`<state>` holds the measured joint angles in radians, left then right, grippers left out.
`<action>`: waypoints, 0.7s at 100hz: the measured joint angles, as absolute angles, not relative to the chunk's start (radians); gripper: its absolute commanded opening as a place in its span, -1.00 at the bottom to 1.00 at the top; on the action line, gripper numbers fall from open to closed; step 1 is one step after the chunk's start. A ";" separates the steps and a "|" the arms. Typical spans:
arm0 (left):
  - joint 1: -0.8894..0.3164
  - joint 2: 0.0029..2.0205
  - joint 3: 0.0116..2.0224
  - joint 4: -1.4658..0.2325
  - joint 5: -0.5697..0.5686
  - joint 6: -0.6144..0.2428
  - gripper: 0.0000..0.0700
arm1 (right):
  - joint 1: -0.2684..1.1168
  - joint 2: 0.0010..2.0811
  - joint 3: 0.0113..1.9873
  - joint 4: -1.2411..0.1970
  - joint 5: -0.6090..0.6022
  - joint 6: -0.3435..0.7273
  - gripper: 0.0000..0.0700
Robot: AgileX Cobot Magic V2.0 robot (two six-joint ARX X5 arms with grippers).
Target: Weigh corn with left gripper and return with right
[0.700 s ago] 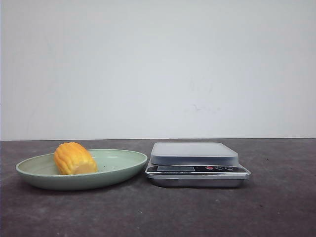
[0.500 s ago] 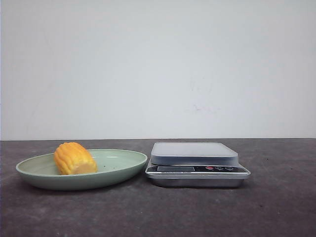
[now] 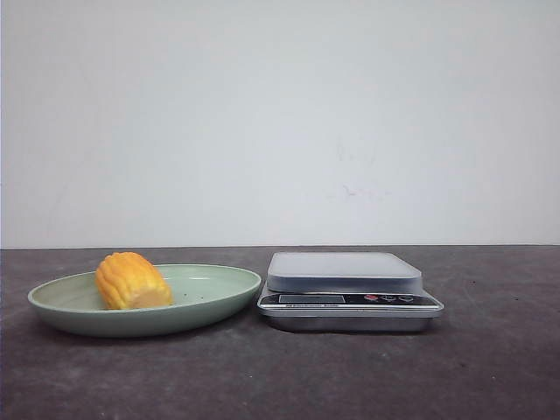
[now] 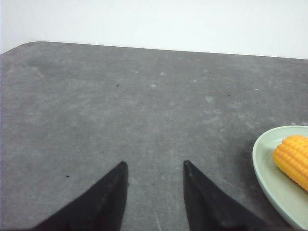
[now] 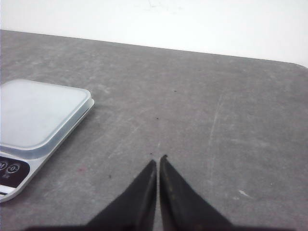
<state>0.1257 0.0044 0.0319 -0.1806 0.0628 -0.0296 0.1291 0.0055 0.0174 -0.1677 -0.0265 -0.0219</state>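
Note:
The corn (image 3: 131, 281), a short yellow-orange cob piece, lies on its side in a pale green plate (image 3: 210, 302) on the left of the table. It also shows in the left wrist view (image 4: 293, 161) inside the plate. A silver kitchen scale (image 3: 346, 289) stands just right of the plate, its platform bare; it shows in the right wrist view too (image 5: 38, 115). My left gripper (image 4: 155, 164) is open and empty over bare table, left of the plate. My right gripper (image 5: 158, 160) is shut and empty, right of the scale. Neither gripper shows in the front view.
The dark grey table (image 3: 490, 367) runs back to a white wall (image 3: 280, 122). The plate and the scale nearly touch. The table's rounded back corners show in the wrist views (image 4: 19, 48) (image 5: 296, 65).

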 measured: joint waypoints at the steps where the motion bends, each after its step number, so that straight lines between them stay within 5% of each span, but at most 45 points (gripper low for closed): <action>1: 0.126 0.004 0.032 -0.181 0.063 -0.030 -0.46 | 0.129 0.006 0.017 -0.168 -0.027 -0.022 -0.98; 37: 0.126 0.004 0.032 -0.181 0.063 -0.030 -0.46 | 0.129 0.006 0.017 -0.168 -0.026 -0.024 -0.98; 70: 0.126 0.004 0.032 -0.181 0.063 -0.030 -0.46 | 0.129 0.006 0.017 -0.168 0.030 -0.158 -0.98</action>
